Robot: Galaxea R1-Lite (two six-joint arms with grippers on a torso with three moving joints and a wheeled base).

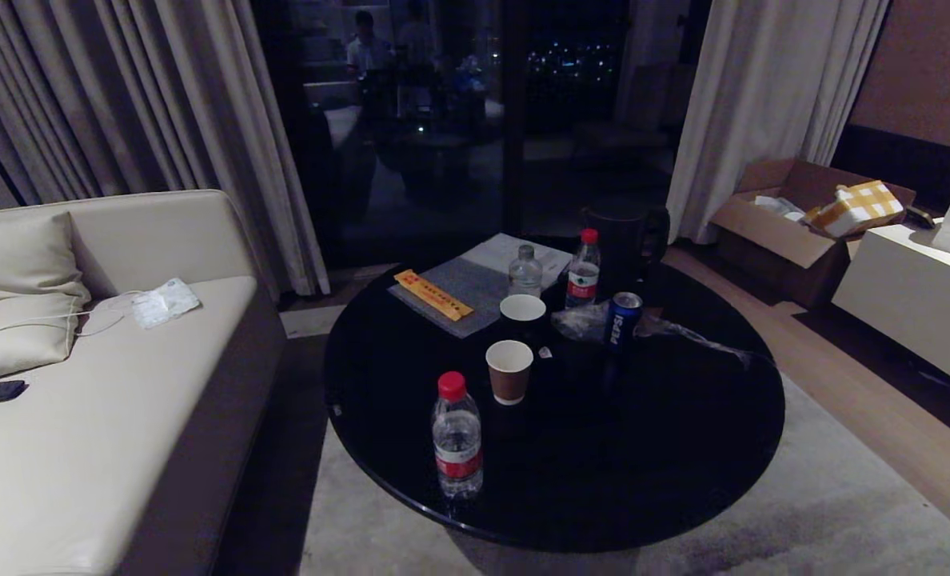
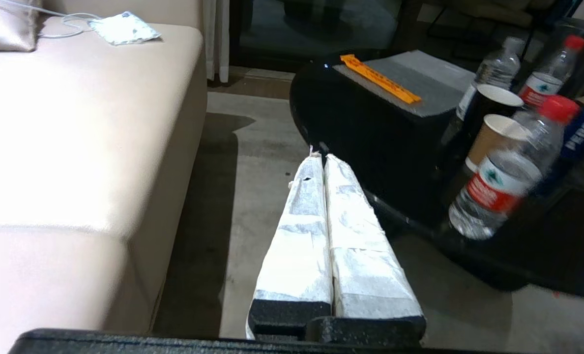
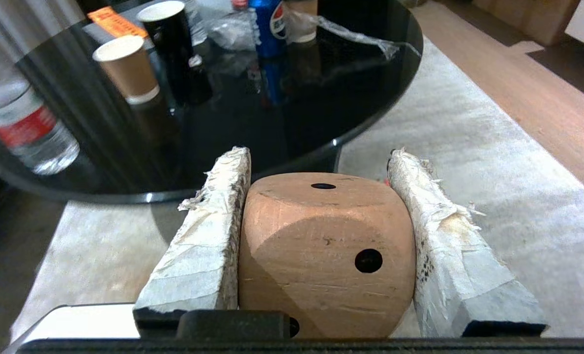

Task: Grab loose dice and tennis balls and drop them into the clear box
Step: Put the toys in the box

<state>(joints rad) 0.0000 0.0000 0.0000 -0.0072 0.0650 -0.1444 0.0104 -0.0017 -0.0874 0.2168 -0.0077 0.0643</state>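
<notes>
Above the carpet (image 3: pixel 469 162), just off the round black table's (image 3: pixel 370 118) edge, the right gripper (image 3: pixel 319 169) clamps the tan die (image 3: pixel 321 255) — the left gripper (image 2: pixel 321 160) hangs clenched, empty.

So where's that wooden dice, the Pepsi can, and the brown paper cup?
dice (image 3: pixel 321 246): right wrist view, on its front face, held between the right gripper's fingers.
Pepsi can (image 1: pixel 623 320): head view, on its blue side.
brown paper cup (image 1: pixel 509 374): head view, on its outer wall.

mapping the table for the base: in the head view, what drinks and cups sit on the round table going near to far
near water bottle → brown paper cup → black cup with white inside → clear-capped bottle by the far edge of the round table
</notes>
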